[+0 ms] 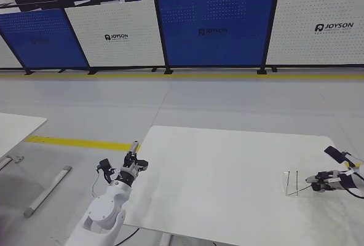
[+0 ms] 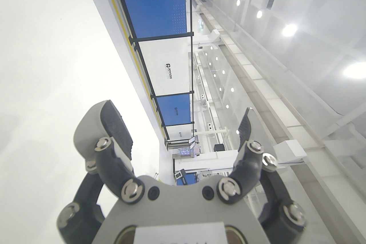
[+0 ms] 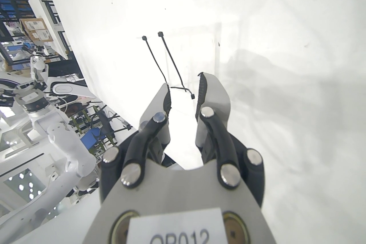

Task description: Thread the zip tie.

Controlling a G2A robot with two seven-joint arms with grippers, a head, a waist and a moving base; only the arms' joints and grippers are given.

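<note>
Black on white: found three zip ties [image 3: 155, 59], two lying side by side, close but apart, and a third across their tails, on a clear plastic sheet [image 3: 200, 42] near the right end of the counter [image 1: 231, 178], the pair's heads turned away from the right jaws. Found the right jaws low over the near tails, released and partly spread, grasping nothing. Noted the third tie's head end lying in the gap between the tips, contact not discernible. Judged the placing deliberate: lined up along the straps to close on that head end, the one to feed a tail through.

Found the left jaws well apart at the counter's opposite edge, spread wide, empty, aimed out at the room rather than the work. Judged parked until a second grip is wanted. Threading not yet begun; all three ties flat and unlooped.

Hindrances:
- Straps thin and flush to the sheet, hard to get under.
- Neighbouring tie near enough to be caught in the same pinch.
- Cannot tell whether the sheet has a raised edge across the approach.

Beyond the counter, blue and white panels [image 1: 213, 31] and a yellow floor line [image 1: 77, 143], none near the work.
</note>
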